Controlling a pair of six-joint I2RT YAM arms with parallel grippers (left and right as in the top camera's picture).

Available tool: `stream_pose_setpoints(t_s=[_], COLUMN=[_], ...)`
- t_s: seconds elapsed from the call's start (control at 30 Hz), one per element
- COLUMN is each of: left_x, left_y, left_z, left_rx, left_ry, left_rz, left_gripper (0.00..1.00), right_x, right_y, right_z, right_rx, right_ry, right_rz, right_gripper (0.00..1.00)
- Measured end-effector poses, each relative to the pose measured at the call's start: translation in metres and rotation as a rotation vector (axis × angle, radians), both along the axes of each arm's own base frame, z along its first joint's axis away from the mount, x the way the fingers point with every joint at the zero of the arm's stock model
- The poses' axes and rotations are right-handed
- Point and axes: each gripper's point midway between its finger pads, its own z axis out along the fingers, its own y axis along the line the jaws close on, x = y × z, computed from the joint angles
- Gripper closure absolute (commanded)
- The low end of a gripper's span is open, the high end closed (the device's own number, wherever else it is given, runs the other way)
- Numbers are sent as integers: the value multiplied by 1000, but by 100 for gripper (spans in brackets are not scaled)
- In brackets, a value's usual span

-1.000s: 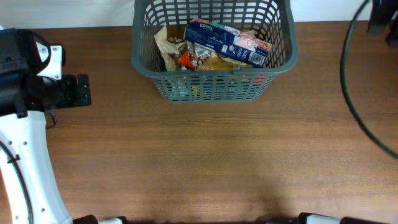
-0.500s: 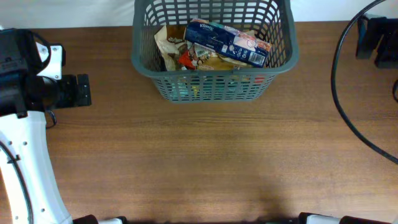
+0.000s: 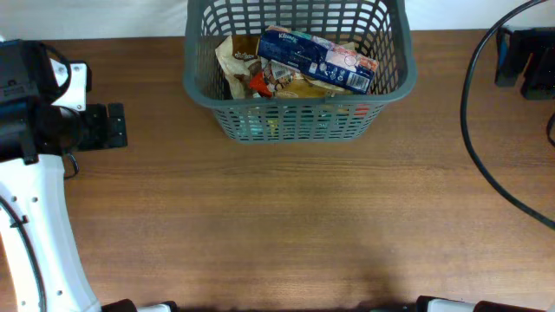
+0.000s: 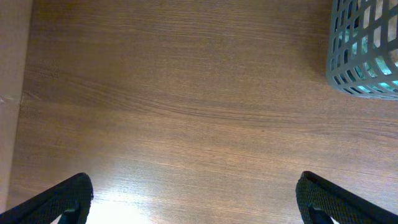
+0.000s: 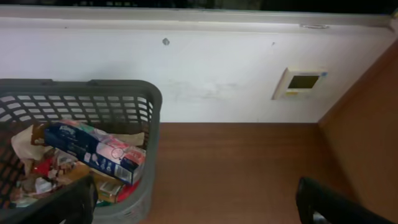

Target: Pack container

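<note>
The dark grey lattice container (image 3: pixel 299 121) stands at the back middle of the table. It holds a blue tissue packet (image 3: pixel 316 59) lying on top of several food packets (image 3: pixel 260 80). The container's corner shows in the left wrist view (image 4: pixel 367 62), and its rim and contents show in the right wrist view (image 5: pixel 93 99). My left gripper (image 3: pixel 113 126) is open and empty at the left, well clear of the container. My right gripper (image 3: pixel 525 74) is open and empty at the far right edge. Its fingers (image 5: pixel 199 208) frame bare table beside the container.
A black cable (image 3: pixel 477 130) loops over the right side of the table. A white wall (image 5: pixel 217 68) with a small panel (image 5: pixel 301 82) stands behind the table. The left arm's white link (image 3: pixel 35 234) lies along the left edge.
My right gripper has moved down at the far right edge and shifted slightly left. The left arm and the container have not moved.
</note>
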Motion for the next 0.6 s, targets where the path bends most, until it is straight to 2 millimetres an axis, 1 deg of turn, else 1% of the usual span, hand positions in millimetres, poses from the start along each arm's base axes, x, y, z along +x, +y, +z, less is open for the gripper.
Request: stream_pose_setpoints(t_s=[0.07, 0.17, 0.27, 0.4, 0.43, 0.47, 0.53, 0.6], left_x=[0, 0, 0, 0, 0, 0, 0, 0], left_y=[0, 0, 0, 0, 0, 0, 0, 0], left_z=[0, 0, 0, 0, 0, 0, 0, 0], left_rx=[0, 0, 0, -1, -1, -2, -2, -2], left_ry=[0, 0, 0, 0, -1, 0, -1, -1], left_rz=[0, 0, 0, -1, -1, -1, -2, -2], left_gripper=[1, 1, 1, 1, 1, 1, 1, 1], right_x=[-1, -10, -27, -53, -60, -65, -78, -86], right_y=[0, 1, 2, 7, 8, 9, 12, 18], right_z=[0, 1, 1, 0, -5, -14, -36, -65], right_rx=[-2, -4, -15, -36, -43, -44, -47, -40], right_ry=[-1, -10, -51, -171, -205, -215, -242, -246], right_rz=[-3, -6, -14, -16, -15, -14, -9, 14], right_gripper=[1, 1, 1, 1, 1, 1, 1, 1])
